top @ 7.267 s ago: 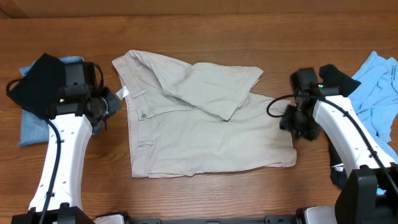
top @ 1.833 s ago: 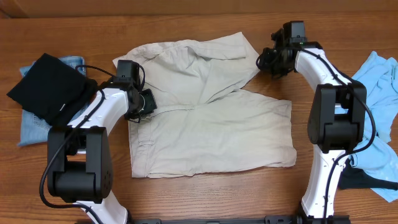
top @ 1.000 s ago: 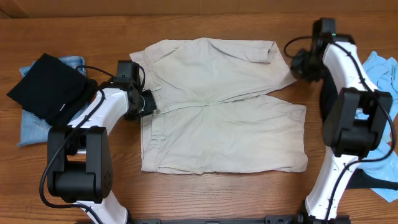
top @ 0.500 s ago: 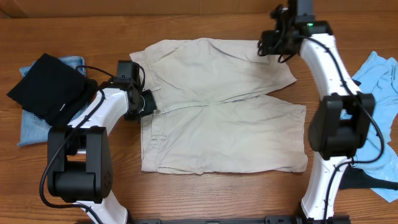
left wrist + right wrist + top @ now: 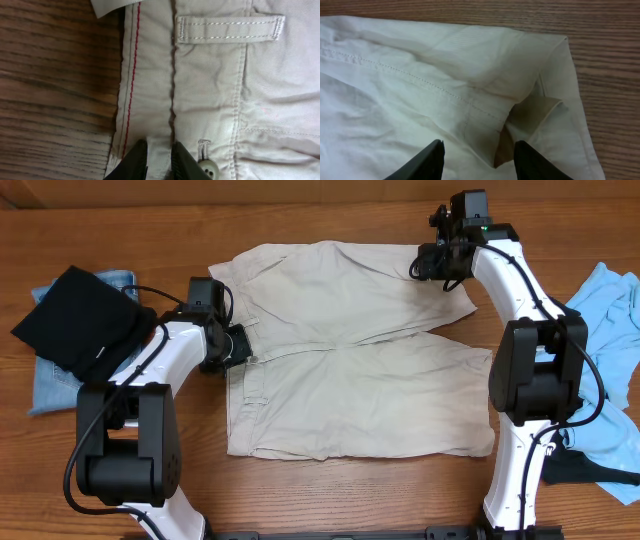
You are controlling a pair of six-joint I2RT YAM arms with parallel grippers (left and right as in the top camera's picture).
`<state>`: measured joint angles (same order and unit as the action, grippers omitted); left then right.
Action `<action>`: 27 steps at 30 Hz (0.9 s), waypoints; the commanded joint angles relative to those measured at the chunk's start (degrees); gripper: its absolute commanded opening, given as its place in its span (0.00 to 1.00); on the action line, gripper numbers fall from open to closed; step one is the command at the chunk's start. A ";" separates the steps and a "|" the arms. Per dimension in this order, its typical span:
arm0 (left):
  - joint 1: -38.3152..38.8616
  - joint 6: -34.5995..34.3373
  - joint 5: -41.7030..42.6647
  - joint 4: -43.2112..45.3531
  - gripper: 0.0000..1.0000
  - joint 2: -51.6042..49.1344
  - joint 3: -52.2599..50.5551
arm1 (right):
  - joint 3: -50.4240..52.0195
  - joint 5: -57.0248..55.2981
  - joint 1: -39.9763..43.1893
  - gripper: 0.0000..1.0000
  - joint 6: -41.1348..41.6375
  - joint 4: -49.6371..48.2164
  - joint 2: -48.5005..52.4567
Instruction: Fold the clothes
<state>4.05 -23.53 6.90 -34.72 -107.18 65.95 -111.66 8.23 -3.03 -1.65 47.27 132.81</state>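
The clothes in play are beige khaki shorts (image 5: pixel 350 370), lying spread flat mid-table with the waistband to the left. My left gripper (image 5: pixel 237 345) is at the waistband. In the left wrist view it (image 5: pixel 159 159) is shut on a fold of the waistband (image 5: pixel 150 90), beside a button (image 5: pixel 207 169) and below a belt loop (image 5: pixel 227 27). My right gripper (image 5: pixel 428 262) hovers over the far leg's hem corner. Seen from the right wrist, this gripper (image 5: pixel 479 162) is open above the cloth (image 5: pixel 420 90), where a hem flap (image 5: pixel 535 112) is tucked under.
A black garment (image 5: pixel 75 320) lies on a denim piece (image 5: pixel 50 385) at the left edge. A light-blue garment (image 5: pixel 610 330) sits at the right edge, with a dark piece (image 5: pixel 565 465) below it. Bare wooden table (image 5: pixel 330 490) surrounds the shorts.
The right arm swung from beside the far leg's hem to over its far corner, and its jaws stand about as wide as before. The left gripper and the shorts have stayed put over the last second.
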 commanded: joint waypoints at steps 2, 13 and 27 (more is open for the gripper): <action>-0.17 1.25 0.02 -0.17 0.21 -0.87 0.55 | 0.85 -0.20 0.07 0.44 0.15 -0.26 0.70; -0.17 1.25 0.00 -0.15 0.21 -0.87 0.55 | 0.85 1.07 0.09 0.12 0.15 -1.40 1.14; -0.17 1.25 0.02 -0.15 0.21 -0.87 0.55 | -8.46 -1.53 1.57 0.04 11.78 -15.50 1.14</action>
<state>4.05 -23.53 6.87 -34.74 -107.18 65.95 -114.34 8.51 -2.81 3.75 35.27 133.80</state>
